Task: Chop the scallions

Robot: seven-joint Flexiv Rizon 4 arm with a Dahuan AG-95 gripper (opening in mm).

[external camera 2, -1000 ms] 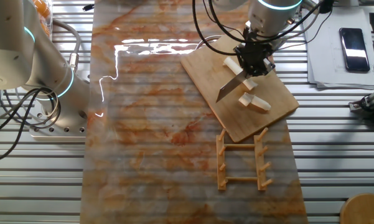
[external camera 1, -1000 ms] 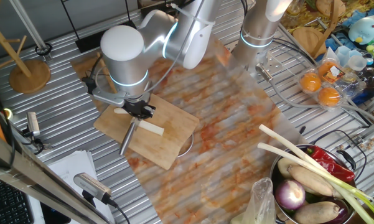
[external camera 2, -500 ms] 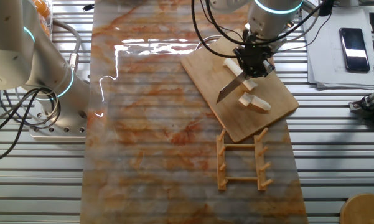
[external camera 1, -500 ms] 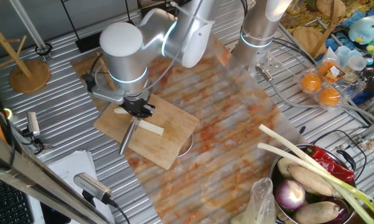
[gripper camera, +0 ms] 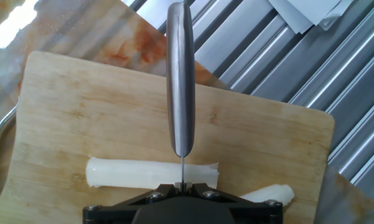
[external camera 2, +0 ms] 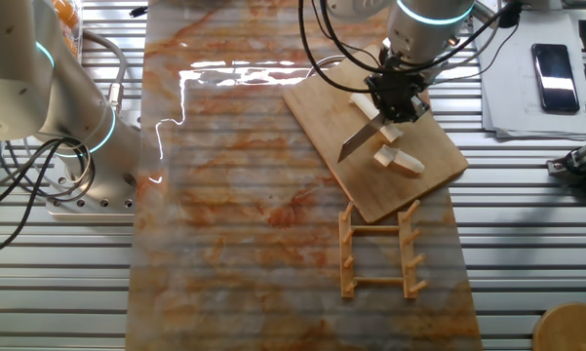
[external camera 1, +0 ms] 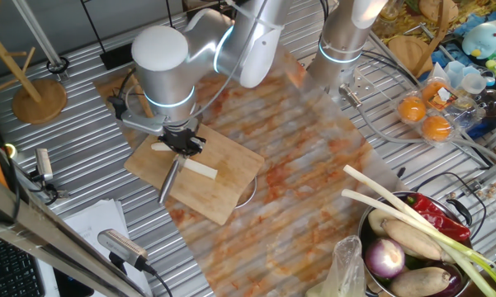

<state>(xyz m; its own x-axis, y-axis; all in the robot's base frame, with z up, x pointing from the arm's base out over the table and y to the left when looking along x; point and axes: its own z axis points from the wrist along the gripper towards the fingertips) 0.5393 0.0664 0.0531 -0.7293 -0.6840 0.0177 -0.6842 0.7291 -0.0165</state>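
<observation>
A wooden cutting board (external camera 1: 223,198) lies on the marbled mat. Short pale scallion pieces lie on it: one (external camera 1: 200,168) to the right of the knife and one (external camera 1: 160,148) to its left. In the other fixed view the pieces (external camera 2: 398,161) lie beside the blade. In the hand view a longer piece (gripper camera: 134,173) lies crosswise under the knife and a second piece (gripper camera: 272,194) lies at the lower right. My gripper (external camera 1: 181,143) (external camera 2: 396,101) (gripper camera: 182,185) is shut on a knife (gripper camera: 180,81), held edge-down just over the longer piece, blade (external camera 2: 357,142) pointing across the board (gripper camera: 62,112).
A metal bowl rim (external camera 1: 248,194) shows under the board. A wooden rack (external camera 2: 378,249) lies beside the board. A pot (external camera 1: 371,227) with onion, peppers and long green-leaved stalks (external camera 1: 413,216) stands at the right. A second arm (external camera 1: 347,41) stands behind. A phone (external camera 2: 552,63) rests on papers.
My gripper and the knife have stayed put; the scallion pieces have not moved.
</observation>
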